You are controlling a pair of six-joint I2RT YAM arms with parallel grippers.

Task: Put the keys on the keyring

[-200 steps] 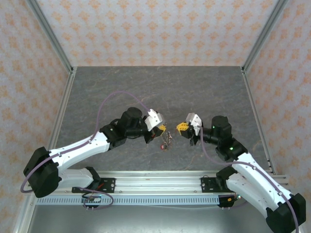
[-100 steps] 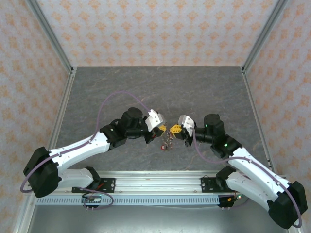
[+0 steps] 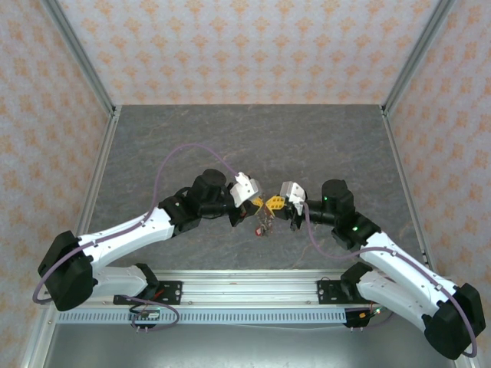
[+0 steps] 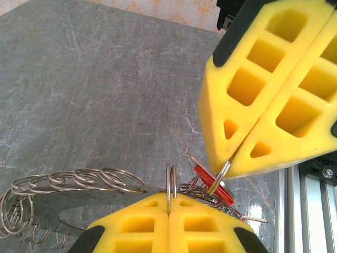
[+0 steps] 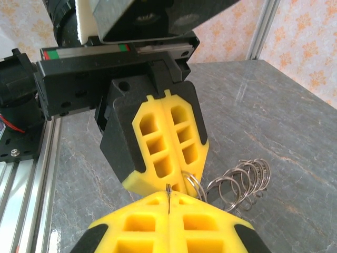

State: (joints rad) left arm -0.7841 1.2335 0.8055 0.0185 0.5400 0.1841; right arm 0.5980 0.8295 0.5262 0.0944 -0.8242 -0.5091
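Claws meet nose to nose well above the tabletop (image 3: 230,138). The left claw (image 4: 169,200) is pressed together on an upright loop of the keyring (image 4: 79,182), its other coils trailing aside. The right claw (image 4: 226,167) pinches what looks like the wire loop of a red-tagged key (image 4: 221,192), touching the keyring. I'd hold the left dead steady and ease the key's loop in slowly, without twisting.
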